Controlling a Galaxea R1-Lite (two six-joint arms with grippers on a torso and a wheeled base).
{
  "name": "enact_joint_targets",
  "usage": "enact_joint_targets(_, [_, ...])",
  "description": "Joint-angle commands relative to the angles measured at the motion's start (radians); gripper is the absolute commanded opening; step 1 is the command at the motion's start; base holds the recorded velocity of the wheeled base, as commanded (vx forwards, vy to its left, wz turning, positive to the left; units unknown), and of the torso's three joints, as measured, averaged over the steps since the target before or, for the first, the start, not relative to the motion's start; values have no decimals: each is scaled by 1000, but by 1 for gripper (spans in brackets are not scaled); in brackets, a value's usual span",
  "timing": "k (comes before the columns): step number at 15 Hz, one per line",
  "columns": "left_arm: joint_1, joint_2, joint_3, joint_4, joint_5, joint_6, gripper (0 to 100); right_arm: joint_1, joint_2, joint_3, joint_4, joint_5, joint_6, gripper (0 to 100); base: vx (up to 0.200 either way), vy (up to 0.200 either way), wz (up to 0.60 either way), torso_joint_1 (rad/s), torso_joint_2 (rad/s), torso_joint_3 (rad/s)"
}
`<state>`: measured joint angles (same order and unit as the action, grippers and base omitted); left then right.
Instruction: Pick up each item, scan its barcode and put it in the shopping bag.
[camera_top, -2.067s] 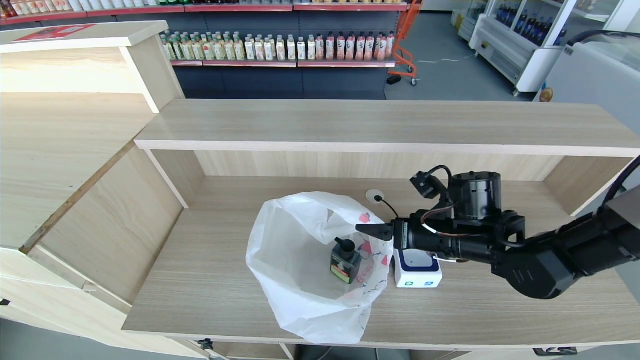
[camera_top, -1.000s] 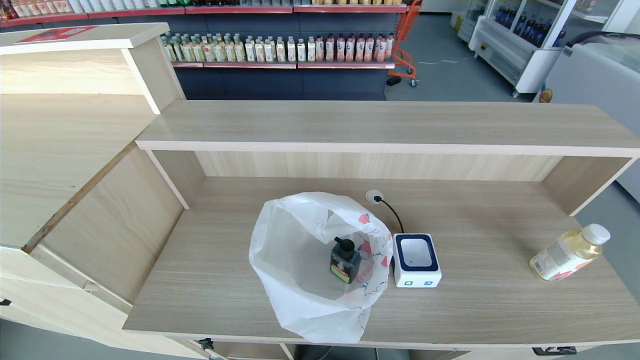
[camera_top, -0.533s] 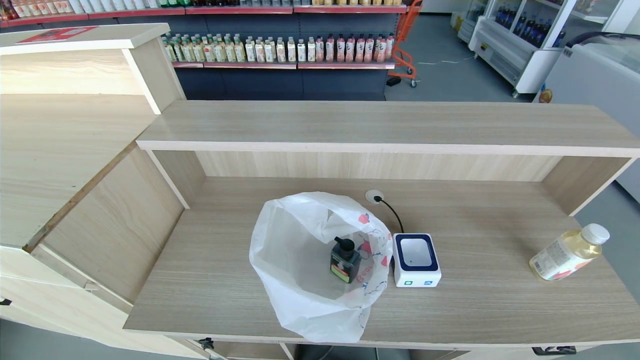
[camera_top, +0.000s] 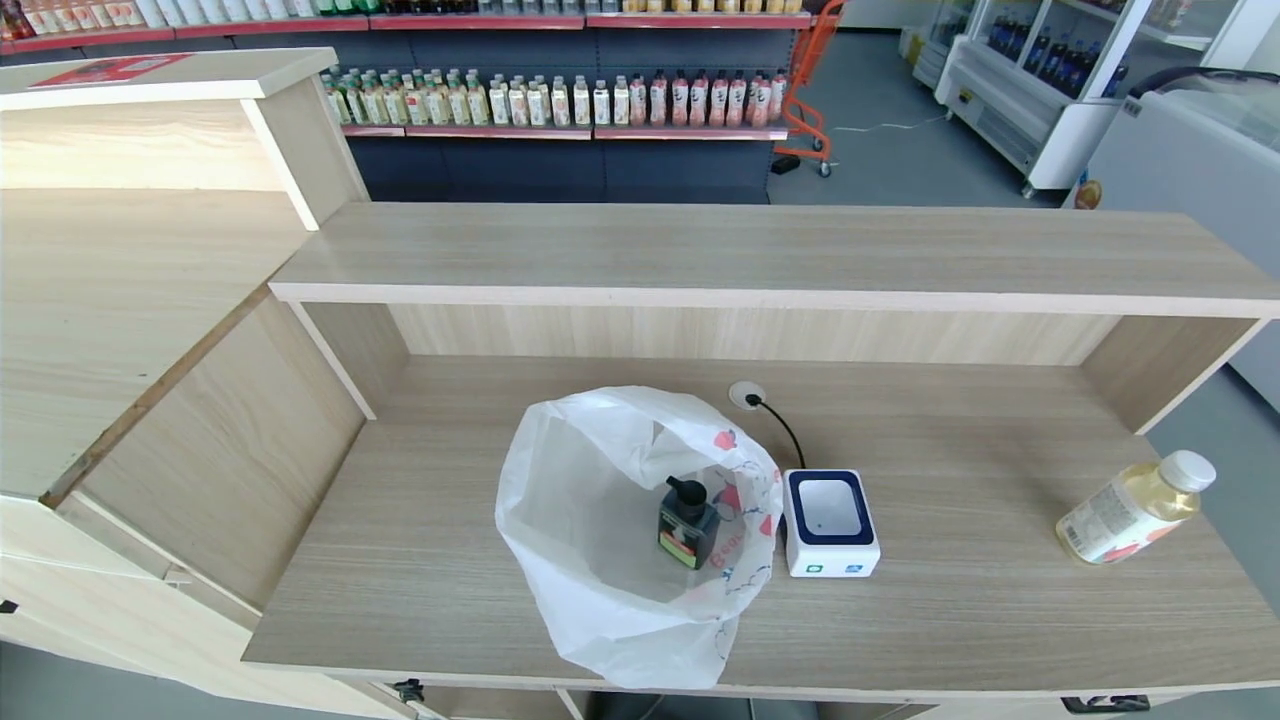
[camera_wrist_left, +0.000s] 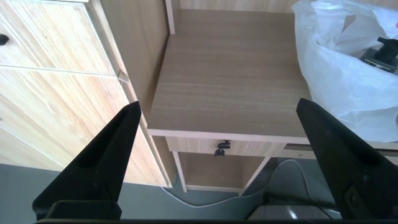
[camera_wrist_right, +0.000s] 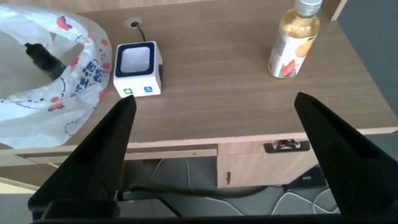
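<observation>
A white plastic shopping bag (camera_top: 600, 540) stands open on the wooden counter (camera_top: 960, 620), with a dark pump bottle (camera_top: 688, 522) upright inside it. Just right of the bag sits the white and blue barcode scanner (camera_top: 830, 522). A bottle of yellow liquid with a white cap (camera_top: 1135, 508) stands upright at the counter's far right. My left gripper (camera_wrist_left: 217, 104) hangs open and holds nothing, in front of the counter, left of the bag (camera_wrist_left: 348, 68). My right gripper (camera_wrist_right: 214, 98) is also open, in front of the counter between the scanner (camera_wrist_right: 138, 68) and the yellow bottle (camera_wrist_right: 292, 40).
A raised wooden shelf (camera_top: 760, 250) runs along the back of the counter, with side walls at both ends. The scanner's black cable (camera_top: 780, 425) leads to a hole at the back. Drawers and cabinet doors (camera_wrist_left: 56, 93) lie under the counter on the left.
About two seconds ago my right arm reached over the scanner at the bag's rim; it has since pulled back out of the head view, uncovering the yellow bottle. The items have not moved.
</observation>
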<state>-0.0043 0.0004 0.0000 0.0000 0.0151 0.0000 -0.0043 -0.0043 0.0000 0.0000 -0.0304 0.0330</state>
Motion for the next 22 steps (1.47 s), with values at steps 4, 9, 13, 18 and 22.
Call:
enact_joint_targets(4, [1,0,0,0,0,0,100,1,4,0,2,0,1,100,0,-200,0,6,0,4])
enact_joint_targets(9, [1,0,0,0,0,0,100,1,4,0,2,0,1,100,0,-200,0,0,4,3])
enact_joint_targets(13, [1,0,0,0,0,-6,100,1,4,0,2,0,1,100,-200,-200,0,11,6,2])
enact_joint_targets(18, [1,0,0,0,-1,-3,100,1,4,0,2,0,-2,100,0,0,0,0,0,0])
enact_joint_targets(22, [1,0,0,0,-1,-2,100,1,4,0,2,0,2,100,0,-200,0,5,8,-1])
